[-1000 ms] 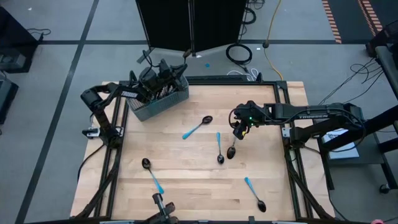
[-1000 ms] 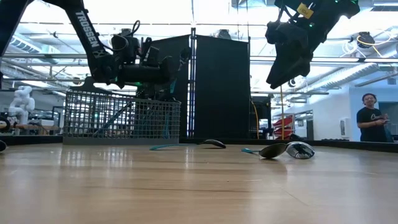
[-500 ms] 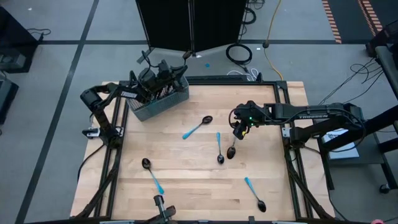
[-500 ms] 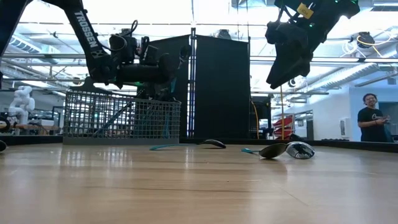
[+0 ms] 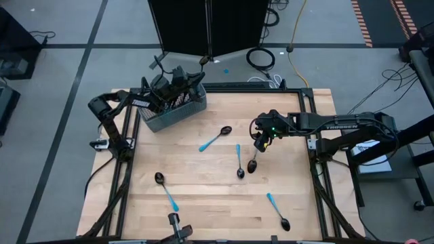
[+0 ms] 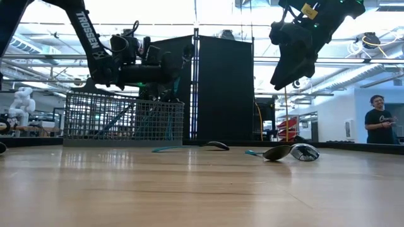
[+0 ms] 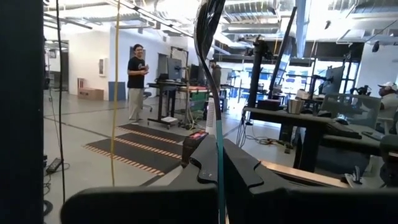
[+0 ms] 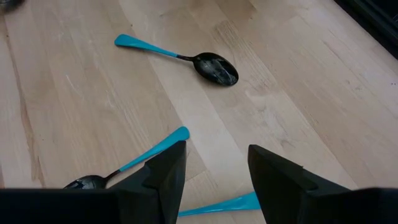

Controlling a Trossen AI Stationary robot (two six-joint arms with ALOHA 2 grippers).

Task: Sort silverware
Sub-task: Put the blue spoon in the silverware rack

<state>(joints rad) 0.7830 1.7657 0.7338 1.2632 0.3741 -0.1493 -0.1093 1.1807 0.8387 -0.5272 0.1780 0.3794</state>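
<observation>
The silverware has dark heads and light-blue handles. Several spoons lie flat on the wooden table: one (image 5: 217, 138) mid-table, two (image 5: 239, 161) (image 5: 252, 164) under my right gripper, one (image 5: 166, 190) near left and one (image 5: 278, 211) near right. My right gripper (image 5: 260, 145) hovers open above the middle pair, its fingers pointing slantwise down. My left gripper (image 5: 186, 76) is above the grey wire-mesh basket (image 5: 169, 116) at the far left. It is shut on one piece of silverware (image 7: 214, 74). My left gripper pinches the piece's light-blue handle (image 7: 218, 132) between its two fingers (image 7: 242, 169). The piece lies along the fingers, and its dark head (image 7: 208, 31) sticks out past their tips. The fingers are about level, and the piece is lifted clear above the basket.
More silverware stands in the basket (image 6: 120, 116). A tall black cabinet (image 6: 221, 88) stands behind the table's far edge, and cables lie on the floor there. A dark fixture (image 5: 178, 227) sits at the near edge. People stand in the room beyond the table.
My left gripper has turned a little at the wrist above the basket, staying in place with the piece still held.
</observation>
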